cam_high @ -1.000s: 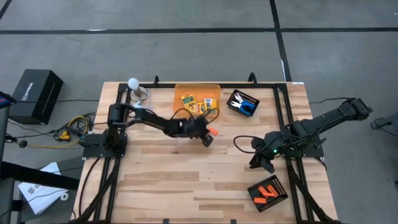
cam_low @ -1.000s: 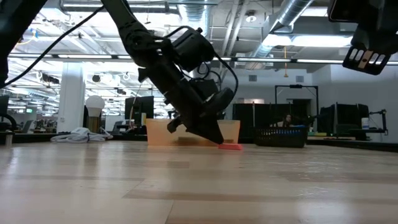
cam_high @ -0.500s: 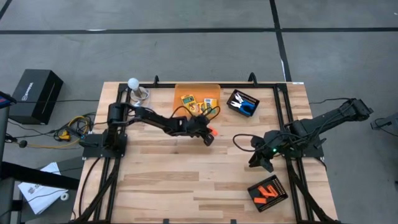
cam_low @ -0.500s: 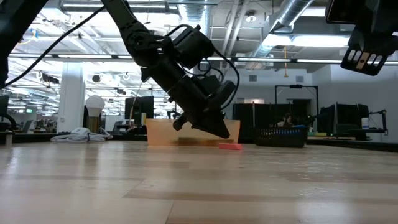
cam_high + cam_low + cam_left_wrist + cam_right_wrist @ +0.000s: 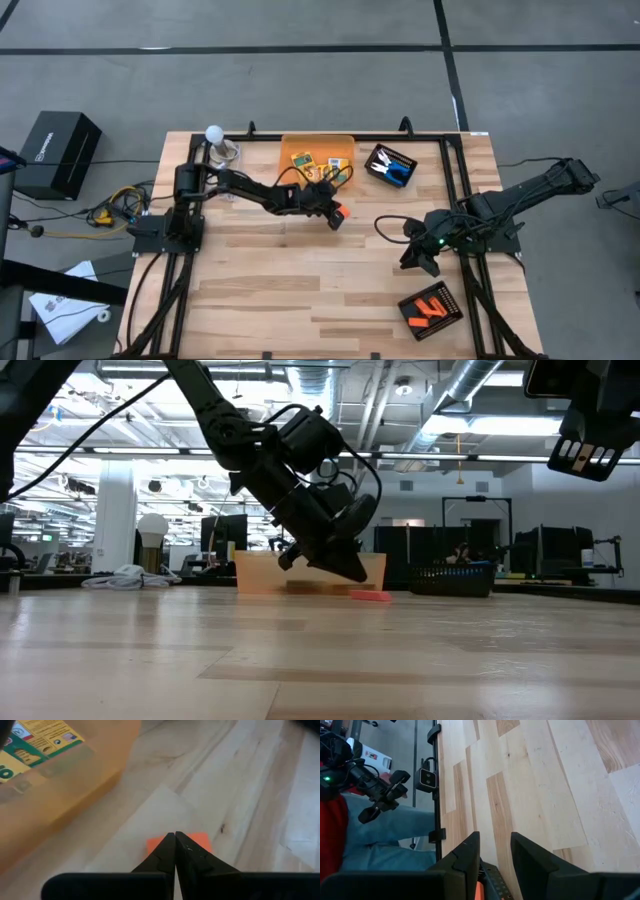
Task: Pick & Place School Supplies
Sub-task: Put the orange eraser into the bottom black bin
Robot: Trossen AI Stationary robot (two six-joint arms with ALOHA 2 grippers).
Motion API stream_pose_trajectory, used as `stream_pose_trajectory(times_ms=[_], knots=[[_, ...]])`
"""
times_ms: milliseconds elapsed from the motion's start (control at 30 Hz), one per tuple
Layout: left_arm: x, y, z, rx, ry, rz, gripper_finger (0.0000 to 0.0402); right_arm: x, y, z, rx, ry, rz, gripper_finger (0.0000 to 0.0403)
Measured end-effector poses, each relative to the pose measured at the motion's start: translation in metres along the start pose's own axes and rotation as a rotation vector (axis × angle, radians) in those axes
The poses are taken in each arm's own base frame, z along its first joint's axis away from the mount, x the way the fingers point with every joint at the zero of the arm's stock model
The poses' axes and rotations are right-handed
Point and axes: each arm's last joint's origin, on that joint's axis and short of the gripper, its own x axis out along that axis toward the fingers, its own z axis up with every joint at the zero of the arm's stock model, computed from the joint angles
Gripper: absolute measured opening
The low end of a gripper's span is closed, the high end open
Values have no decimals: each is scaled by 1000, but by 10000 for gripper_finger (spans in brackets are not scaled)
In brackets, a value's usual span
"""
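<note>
From above, the left gripper [image 5: 337,216] has pulled back toward the orange bin [image 5: 290,146]. Down low, it has risen clear of the orange piece [image 5: 370,596], which lies on the table [image 5: 320,660]. Its wrist view shows fingertips [image 5: 175,851] clenched, empty. The right gripper [image 5: 428,266] idles, fingers apart.

This is a big open industrial lab. Bare ducts [image 5: 400,400] and pipes run overhead. Workstations [image 5: 560,555] stand beyond the wooden table [image 5: 320,660].
</note>
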Motion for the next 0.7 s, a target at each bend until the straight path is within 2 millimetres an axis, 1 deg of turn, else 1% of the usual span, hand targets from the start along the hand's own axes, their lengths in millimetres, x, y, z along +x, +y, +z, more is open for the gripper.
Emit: stream_pose_trajectory(times_ms=[167,267,333,433,567,700], knots=[[0,0,-1,5,13,-16,0,0,0,0,0,0,0,102],[2,0,-8,11,45,-30,0,0,0,0,0,0,0,102],[2,-1,-9,10,48,-44,0,0,0,0,0,0,1,102],[1,3,-19,-8,81,-28,0,0,0,0,2,-1,1,102],[0,6,-25,-39,93,-32,0,0,0,0,1,-2,3,102],[-2,3,-31,-67,107,-40,0,0,1,0,1,-5,5,102]])
